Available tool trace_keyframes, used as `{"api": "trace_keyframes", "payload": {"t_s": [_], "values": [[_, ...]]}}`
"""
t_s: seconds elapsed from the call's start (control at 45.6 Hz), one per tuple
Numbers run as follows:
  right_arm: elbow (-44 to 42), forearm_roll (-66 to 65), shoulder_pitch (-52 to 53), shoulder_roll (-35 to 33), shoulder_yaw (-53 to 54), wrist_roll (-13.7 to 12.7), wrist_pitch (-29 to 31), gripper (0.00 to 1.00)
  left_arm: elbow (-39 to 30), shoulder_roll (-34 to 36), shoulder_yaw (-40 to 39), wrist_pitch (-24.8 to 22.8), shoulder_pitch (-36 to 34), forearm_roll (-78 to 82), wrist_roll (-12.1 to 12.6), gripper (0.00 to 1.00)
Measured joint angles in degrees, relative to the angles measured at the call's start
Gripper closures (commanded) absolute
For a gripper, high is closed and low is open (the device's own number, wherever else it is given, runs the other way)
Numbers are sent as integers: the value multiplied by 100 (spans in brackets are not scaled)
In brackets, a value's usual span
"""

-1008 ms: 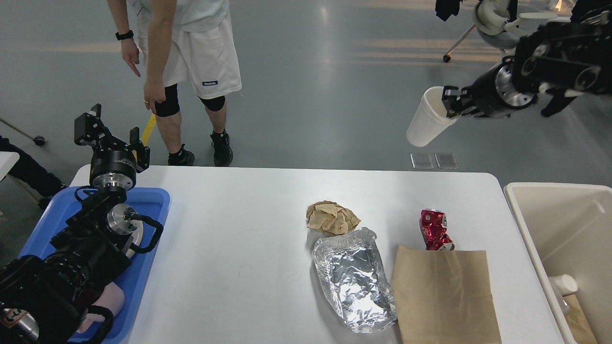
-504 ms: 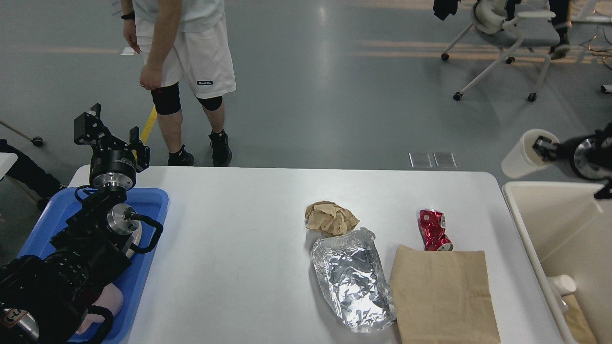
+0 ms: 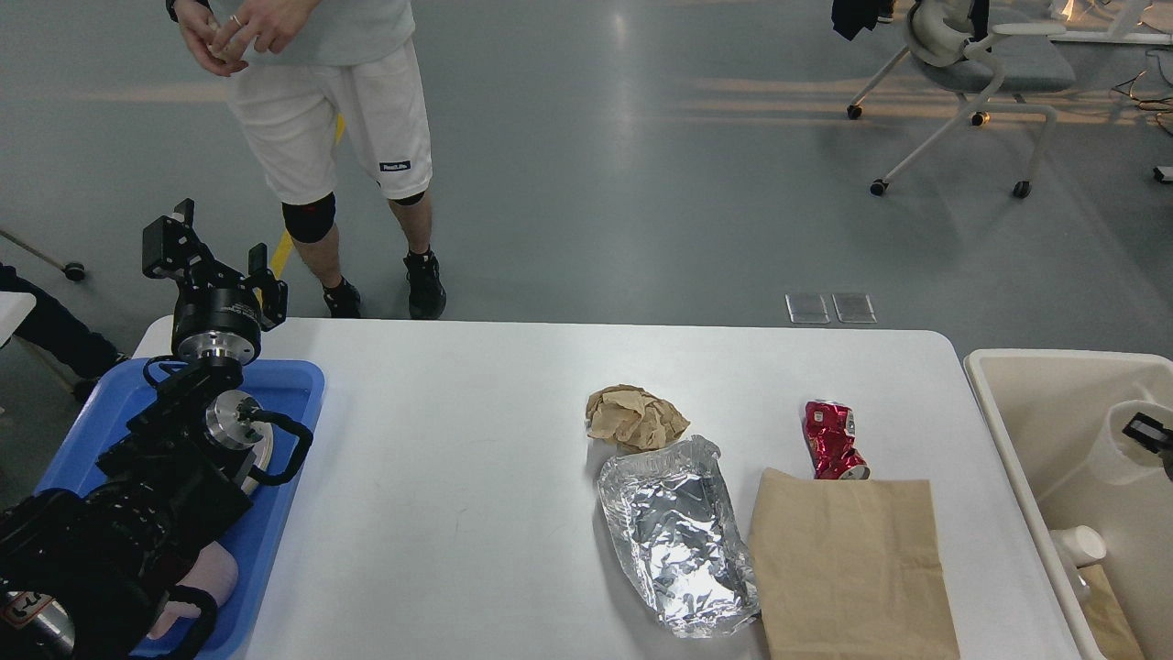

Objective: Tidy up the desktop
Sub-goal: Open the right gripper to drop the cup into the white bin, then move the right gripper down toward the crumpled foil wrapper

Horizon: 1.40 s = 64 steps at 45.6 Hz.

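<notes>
The white desktop [image 3: 440,431] holds a crumpled brown paper ball [image 3: 635,417], a crushed foil tray [image 3: 678,545], a crushed red can [image 3: 832,440] and a flat brown paper bag [image 3: 852,568]. My left gripper [image 3: 215,252] is open and empty, raised above the blue tray [image 3: 298,385] at the left. My right gripper [image 3: 1150,431] shows only as a black tip at the right edge. It is shut on the rim of a white paper cup [image 3: 1111,454], held over the inside of the cream bin [image 3: 1008,403].
The bin also holds another white cup [image 3: 1083,545] and some brown paper [image 3: 1109,596]. A person [image 3: 321,137] stands beyond the table's far left edge. An office chair [image 3: 962,55] stands at the far right on the floor.
My right arm has swung down and to the right with the white cup, from high above the far table edge to inside the bin. The person has shifted. The left arm has not moved.
</notes>
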Motion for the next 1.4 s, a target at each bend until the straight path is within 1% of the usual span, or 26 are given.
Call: {"api": "trace_keyframes", "payload": {"t_s": [0.307,0.438,0.526,0.657,0.767,0.789,0.854,0.92,0.964,1.139,1.205,1.314,1.402], "values": [[-76,-120,-62,64,154,-1,-14,0,1,0,0,0,0,0,0,4],[40,-134,281,223,78,-2,42,0,1,0,0,0,0,0,0,4],[383,-158,830,335,-79,-2,56,0,1,0,0,0,0,0,0,4],[1268,-340,2029,686,-684,-2,60,0,1,0,0,0,0,0,0,4],[1986,-418,3045,1271,-1268,-2,67,0,0,0,0,0,0,0,0,4],[2206,-425,3363,1501,-1417,0,75,0,0,0,0,0,0,0,0,4],[2565,-430,3864,1872,-1568,11,147,0,0,0,0,0,0,0,0,4],[2894,-432,4361,2173,-1595,32,433,0,0,0,0,0,0,0,0,4],[3062,-426,4669,2317,-1592,36,750,0,0,0,0,0,0,0,0,4],[3560,-376,5728,2796,-1325,52,2592,0,0,0,0,0,0,0,0,4],[3800,-367,6069,2881,-1165,53,3157,0,0,0,0,0,0,0,0,4],[4252,-367,6707,2923,-1056,57,3822,0,3,0,0,0,0,0,0,4],[4402,-379,6853,2928,-996,58,4030,0,4,0,0,0,0,0,0,4]]}}
